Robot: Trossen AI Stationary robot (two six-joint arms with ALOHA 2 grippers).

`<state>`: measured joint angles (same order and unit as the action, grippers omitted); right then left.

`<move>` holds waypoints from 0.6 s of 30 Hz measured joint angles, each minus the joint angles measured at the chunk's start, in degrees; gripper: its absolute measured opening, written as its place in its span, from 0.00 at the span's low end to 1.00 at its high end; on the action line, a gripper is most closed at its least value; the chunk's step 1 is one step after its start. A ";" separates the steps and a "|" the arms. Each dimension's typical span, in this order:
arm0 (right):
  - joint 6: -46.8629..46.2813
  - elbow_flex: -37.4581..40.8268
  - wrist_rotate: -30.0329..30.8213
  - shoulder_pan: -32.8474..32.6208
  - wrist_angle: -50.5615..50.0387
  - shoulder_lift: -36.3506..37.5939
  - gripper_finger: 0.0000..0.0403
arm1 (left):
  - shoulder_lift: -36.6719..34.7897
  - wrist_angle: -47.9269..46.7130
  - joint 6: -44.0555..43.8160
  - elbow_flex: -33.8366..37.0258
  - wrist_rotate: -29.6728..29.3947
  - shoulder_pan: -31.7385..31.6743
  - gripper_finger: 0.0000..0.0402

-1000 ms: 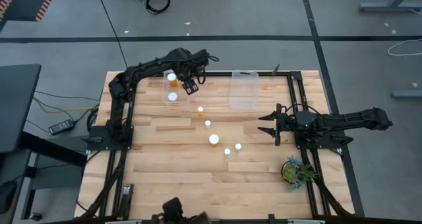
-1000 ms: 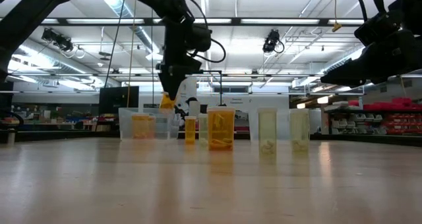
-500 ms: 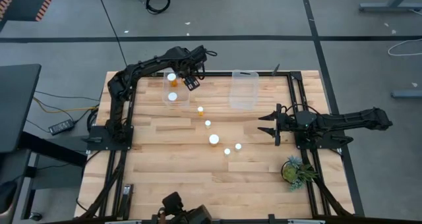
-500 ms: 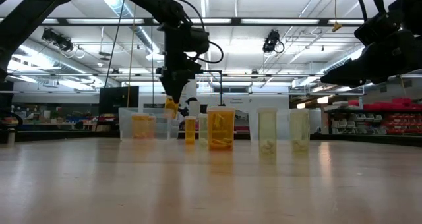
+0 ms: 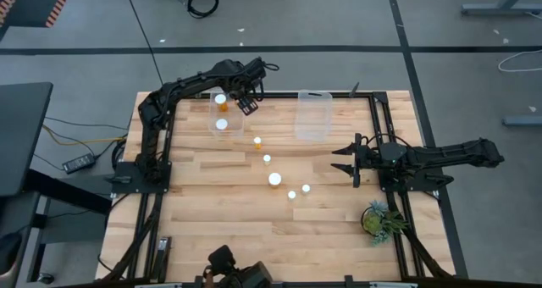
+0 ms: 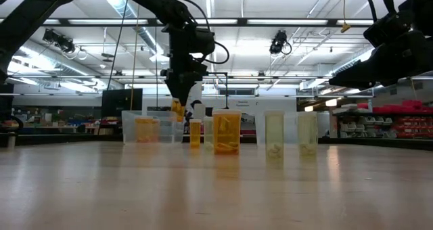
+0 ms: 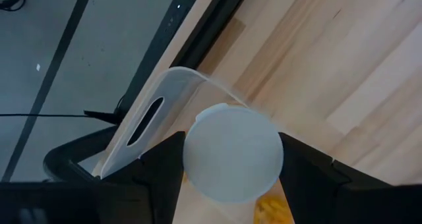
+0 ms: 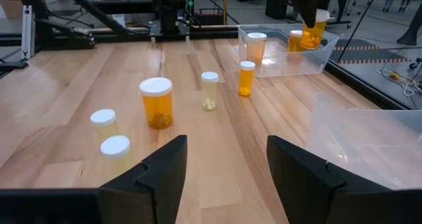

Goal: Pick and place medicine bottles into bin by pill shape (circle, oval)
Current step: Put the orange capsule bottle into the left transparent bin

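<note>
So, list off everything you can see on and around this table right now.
Table: one, light wood, under everything.
Left bin: one, clear, at the far edge.
Right bin: one, clear, at the far edge, nothing visible in it.
Loose bottles: five, orange or paler, white caps, standing in a loose line mid-table.
Binned bottles: two, white caps, in the left bin.
Held bottle: one, orange, white cap, in the left gripper.
Plant: one, green, near right corner.
Left gripper: dark, shut on the held bottle, above the left bin.
Right gripper: dark, open, empty, over the table's right side.
</note>
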<state>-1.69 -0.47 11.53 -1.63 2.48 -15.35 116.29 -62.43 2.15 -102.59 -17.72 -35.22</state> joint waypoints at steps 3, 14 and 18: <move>0.00 0.00 0.00 -0.01 -0.02 0.00 0.54 | 0.00 0.02 -0.04 0.00 0.00 -0.02 0.55; 0.00 0.00 0.00 0.00 0.00 0.00 0.54 | 0.07 0.07 -1.53 0.00 0.00 -0.02 0.56; 0.00 0.00 0.00 0.00 -0.02 0.00 0.54 | 0.07 -0.09 -1.53 0.00 0.00 -0.25 0.55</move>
<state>-1.69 -0.47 11.53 -1.63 2.46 -15.35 116.36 -62.52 0.62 -102.59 -17.72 -35.47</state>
